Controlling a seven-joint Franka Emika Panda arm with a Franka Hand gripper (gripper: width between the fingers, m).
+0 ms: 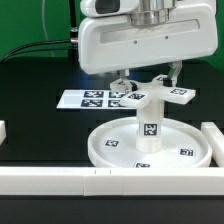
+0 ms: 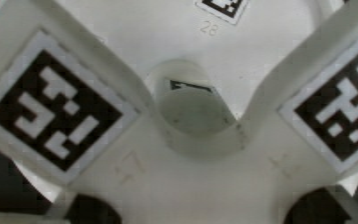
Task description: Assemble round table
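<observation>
Round table parts stand partly joined on the black counter (image 1: 30,100), near the front border blocks. At the exterior view's left, a small white block (image 1: 3,130) sits at the counter's edge, and a long white border block (image 1: 70,178) runs along the front. Behind, toward the middle, the marker board (image 1: 95,98) lies flat with its printed tags facing up.

Right of the long block's left end, the large rimmed round disc (image 1: 110,150) rests flat on the counter, with tags on its inner face. From its centre the short thick cylinder (image 1: 148,125) rises upright, a tag on its side. On top of the cylinder sits the cross-shaped piece (image 1: 160,92), its arms spread out level and tagged on their upper faces.

Above it hangs the arm's white wrist housing (image 1: 145,40), and the gripper (image 1: 148,75) reaches down to the cross-shaped piece. One finger (image 1: 121,82) shows at the exterior view's left of the piece's hub and another at its right, with the gripper closed on the piece and holding it.

In the wrist view the cross-shaped piece (image 2: 194,120) fills the picture, two tagged arms splaying out from a round hub.

At the exterior view's right, another white border block (image 1: 212,140) stands beside the disc.
</observation>
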